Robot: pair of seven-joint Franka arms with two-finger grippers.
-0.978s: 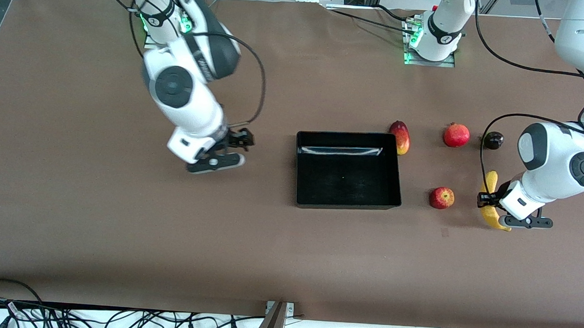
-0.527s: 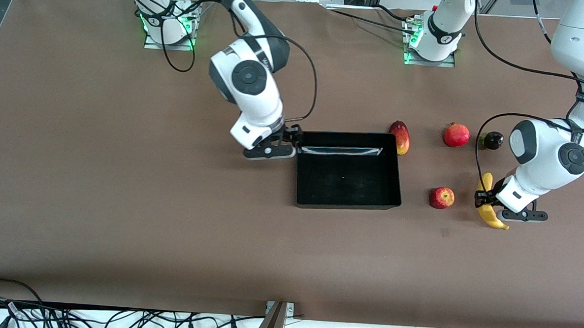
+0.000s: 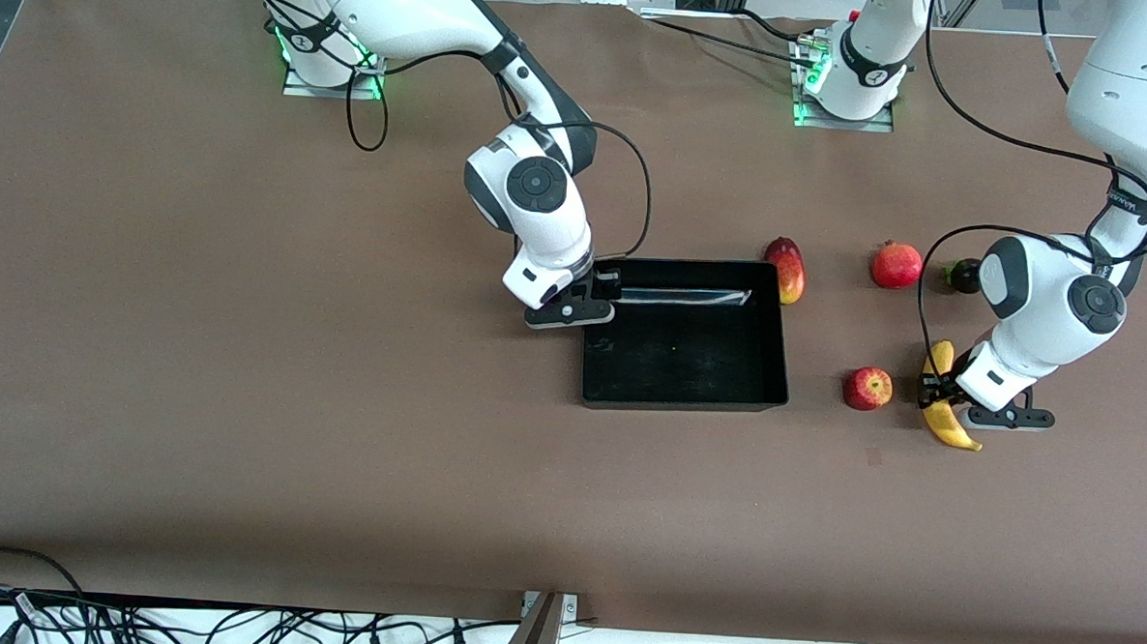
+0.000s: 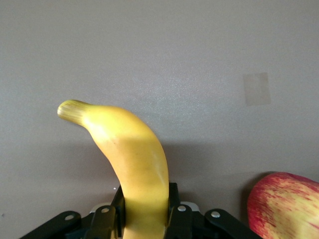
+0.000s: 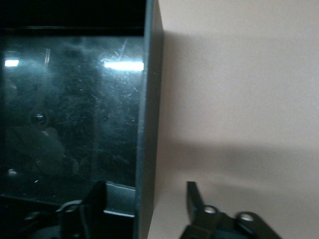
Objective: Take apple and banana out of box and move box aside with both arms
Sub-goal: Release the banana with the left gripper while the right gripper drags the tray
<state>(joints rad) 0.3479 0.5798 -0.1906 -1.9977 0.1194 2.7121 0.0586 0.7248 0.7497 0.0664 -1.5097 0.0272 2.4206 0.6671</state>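
Small red apple [image 3: 867, 388] lies outside the empty glossy black tray-like box [image 3: 776, 345]; left gripper [image 3: 936, 394] jaws pinch the curved yellow banana [image 3: 946, 427]; right gripper [image 3: 602, 286] jaws straddle the box wall, spread; box not yet moved.

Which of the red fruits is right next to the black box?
The mango. It is long, red and yellow, and sits against the box's corner. The apple and the pomegranate lie farther toward the left arm's end.
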